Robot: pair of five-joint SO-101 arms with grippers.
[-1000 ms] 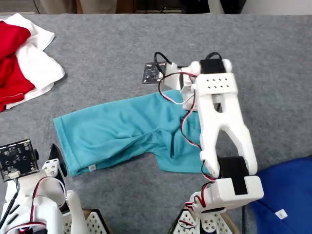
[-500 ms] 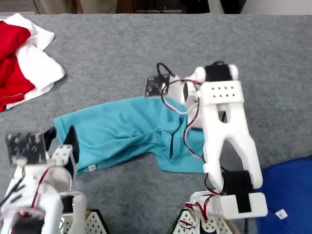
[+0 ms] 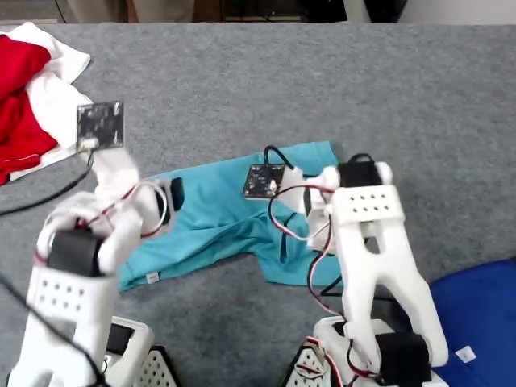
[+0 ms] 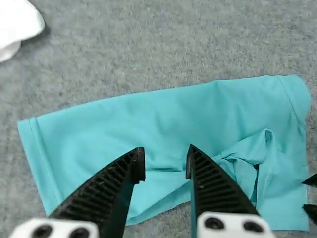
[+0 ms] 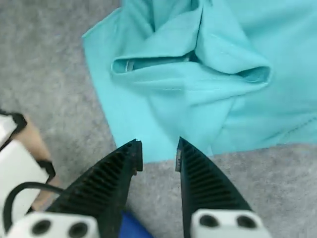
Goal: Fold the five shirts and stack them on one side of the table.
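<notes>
A teal shirt (image 3: 218, 210) lies crumpled across the middle of the grey table, with a bunched fold toward its right end. My left gripper (image 4: 164, 161) hovers open over the shirt's (image 4: 148, 124) left half with nothing between its fingers. In the high view it (image 3: 174, 195) sits near the shirt's left part. My right gripper (image 5: 157, 151) is open above the near right edge of the shirt (image 5: 218, 74), just below the bunched fold. The right arm (image 3: 367, 218) covers that end of the shirt.
A red shirt (image 3: 20, 97) and a white shirt (image 3: 64, 109) are piled at the far left corner. A blue shirt (image 3: 476, 314) lies at the near right. The far right part of the grey table (image 3: 258, 72) is bare.
The left arm swung up from the near left edge and out over the teal shirt's left half. The right arm drew back toward the near edge, uncovering the shirt's far right corner.
</notes>
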